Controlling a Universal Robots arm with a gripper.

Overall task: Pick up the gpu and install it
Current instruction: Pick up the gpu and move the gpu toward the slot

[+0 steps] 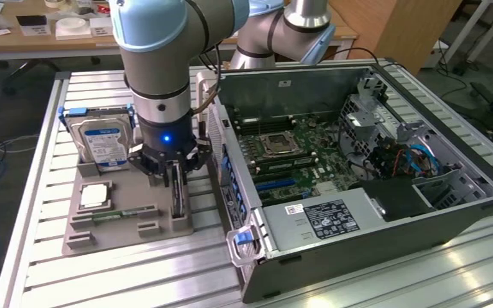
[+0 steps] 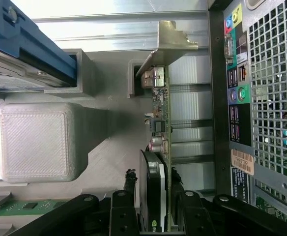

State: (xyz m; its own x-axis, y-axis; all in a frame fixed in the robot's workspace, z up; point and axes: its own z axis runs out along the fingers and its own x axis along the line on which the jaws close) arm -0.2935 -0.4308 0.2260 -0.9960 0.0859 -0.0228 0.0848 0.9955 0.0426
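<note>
While gripper (image 1: 176, 174) straddles gpu (image 2: 160, 113), card stands on edge in holder (image 1: 110, 234) directly beneath. Jaws part shut, pressed on card each side, clamped now. Best, I judge: hold card between jaws, squeeze evenly, keep upright; case (image 1: 452, 212) close alongside.

Exterior view sits high, off the arm, angled down across the slatted table (image 1: 41, 256). It is far enough back to catch the whole open computer case (image 1: 384, 250), the gray parts holder (image 1: 118, 240) and the arm's lower links. Wrist view rides right behind the gripper (image 2: 156, 219), looks along it down onto the holder from very close, and meets the gpu (image 2: 152, 187) edge-on. The 2 views share the gpu, the holder, the blue-framed hard drive (image 1: 101, 141) and the case's rear port panel (image 2: 237, 98).
</note>
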